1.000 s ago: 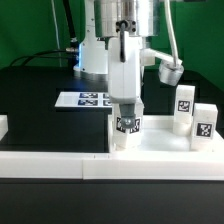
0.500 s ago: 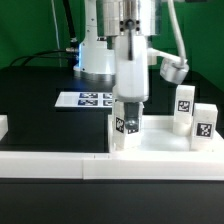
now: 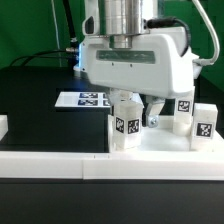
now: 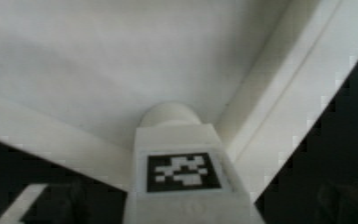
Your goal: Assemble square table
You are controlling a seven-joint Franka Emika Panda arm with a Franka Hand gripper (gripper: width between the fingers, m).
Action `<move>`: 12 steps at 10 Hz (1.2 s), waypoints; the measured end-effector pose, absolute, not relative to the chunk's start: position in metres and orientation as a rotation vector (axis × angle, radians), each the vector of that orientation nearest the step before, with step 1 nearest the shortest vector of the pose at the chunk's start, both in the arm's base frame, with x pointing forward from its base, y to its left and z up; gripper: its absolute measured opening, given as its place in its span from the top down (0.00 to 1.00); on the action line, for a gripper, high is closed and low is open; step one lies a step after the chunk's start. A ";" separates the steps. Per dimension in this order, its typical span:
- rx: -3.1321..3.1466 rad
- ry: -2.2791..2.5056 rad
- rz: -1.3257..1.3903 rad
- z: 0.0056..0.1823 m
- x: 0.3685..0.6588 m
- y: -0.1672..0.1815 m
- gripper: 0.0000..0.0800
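Observation:
The white square tabletop (image 3: 165, 146) lies at the exterior view's right, and its raised rim (image 4: 274, 70) shows in the wrist view. One tag-marked leg (image 3: 125, 127) stands upright at the tabletop's near corner. My gripper (image 3: 134, 108) hangs over that leg, open, its dark fingers (image 3: 155, 108) apart from the leg's sides. In the wrist view the leg (image 4: 190, 150) rises between the spread fingers (image 4: 345, 200), with my gripper (image 4: 190, 208) around it and not touching. Two more legs (image 3: 184, 108) (image 3: 205, 122) stand on the tabletop's far right side.
The marker board (image 3: 84, 99) lies flat on the black table behind the tabletop. A long low white border wall (image 3: 50, 166) runs along the front edge. A small white block (image 3: 3, 126) sits at the exterior view's left edge.
The jaws have opened and let go of the upright leg, which stays standing in the corner. The hand has turned about its upright axis, so its broad face now shows.

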State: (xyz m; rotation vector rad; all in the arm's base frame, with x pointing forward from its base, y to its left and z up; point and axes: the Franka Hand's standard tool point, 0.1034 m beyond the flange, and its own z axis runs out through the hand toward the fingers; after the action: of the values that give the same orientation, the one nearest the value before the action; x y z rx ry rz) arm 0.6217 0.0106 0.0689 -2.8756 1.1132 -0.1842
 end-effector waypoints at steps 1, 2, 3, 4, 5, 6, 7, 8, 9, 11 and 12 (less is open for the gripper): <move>-2.989 0.836 -0.196 0.068 0.621 0.009 0.19; -3.052 0.624 -0.202 0.066 0.618 0.007 0.19; -3.092 0.469 -0.204 0.066 0.618 0.005 0.19; -3.113 0.377 -0.204 0.066 0.618 0.004 0.19; -3.121 0.328 -0.204 0.066 0.618 0.004 0.19; -3.142 0.198 -0.203 0.066 0.618 0.002 0.19; -3.158 0.058 -0.193 0.066 0.618 0.002 0.19; -3.163 -0.051 -0.186 0.068 0.619 0.004 0.19; -3.170 -0.150 -0.186 0.068 0.619 0.005 0.19; -3.175 -0.315 -0.180 0.068 0.619 0.002 0.19; -3.180 -0.211 -0.182 0.068 0.619 0.002 0.34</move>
State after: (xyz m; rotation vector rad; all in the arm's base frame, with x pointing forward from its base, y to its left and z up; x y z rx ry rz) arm 0.6194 0.0018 0.0680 -3.1797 -0.2107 -0.1823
